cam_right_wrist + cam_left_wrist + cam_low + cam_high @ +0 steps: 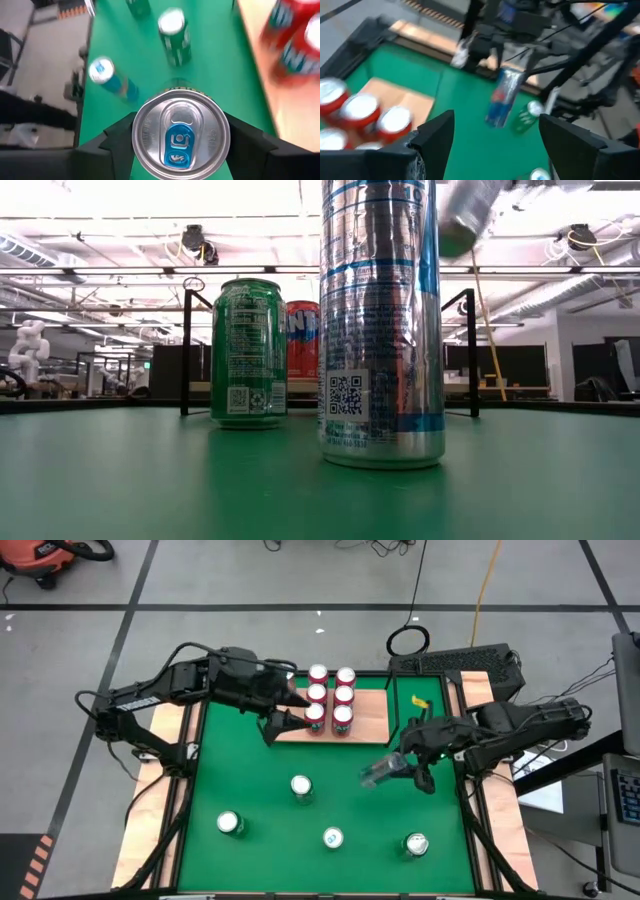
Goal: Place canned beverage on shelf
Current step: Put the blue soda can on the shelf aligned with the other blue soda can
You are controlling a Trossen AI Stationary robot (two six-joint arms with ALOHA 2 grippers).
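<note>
Hidden: in the low view a tall silver-and-blue can (382, 330) is filling the middle, covering most of the shelf (372, 710) behind it; the held can's label is blurring in the left wrist view.
Held can (378, 773): slim, silver and blue, with a blue pull tab, tilting in the air over the green mat (250, 780), just off the shelf's front right corner.
Right gripper (396, 768): fingers are pinching the held can's sides.
Left gripper (290, 708): jaws are standing spread and empty at the shelf's left edge, beside six red cans (331, 698).

shelf (368, 712): 6 red cans (331, 698) | green mat (250, 790): 4 cans standing
</note>
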